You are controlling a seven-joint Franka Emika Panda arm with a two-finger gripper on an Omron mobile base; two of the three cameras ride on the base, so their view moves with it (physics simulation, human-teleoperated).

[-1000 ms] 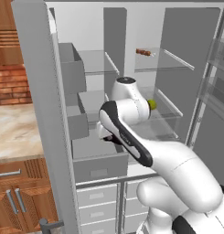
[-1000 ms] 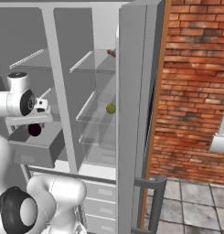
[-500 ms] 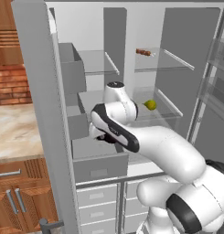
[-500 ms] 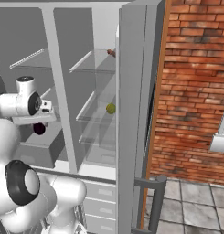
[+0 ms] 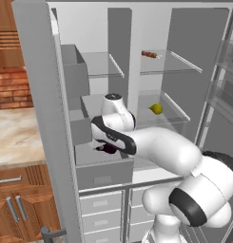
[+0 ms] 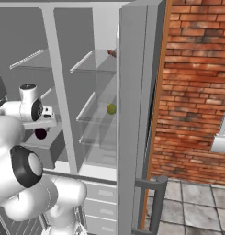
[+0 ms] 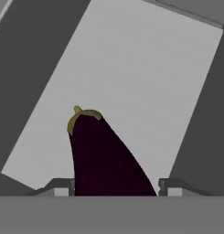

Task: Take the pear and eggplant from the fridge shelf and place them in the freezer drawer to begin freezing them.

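Gripper (image 7: pixel 115 189) clamping eggplant (image 7: pixel 102 155) over freezer drawer (image 5: pixel 103 173), pear (image 6: pixel 111 109) shelved.

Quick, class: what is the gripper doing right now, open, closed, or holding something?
Gripper: closed on the eggplant, over the freezer drawer.

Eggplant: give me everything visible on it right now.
The eggplant is dark purple, almost black, smooth and glossy-looking, with an olive-green stem cap and a short stub. In the hand view it sits between the finger tips of the gripper, which is shut on it, cap pointing away from the hand. Behind it lies the pale floor of the freezer drawer. From the right base view it shows as a dark purple blob just above the drawer.
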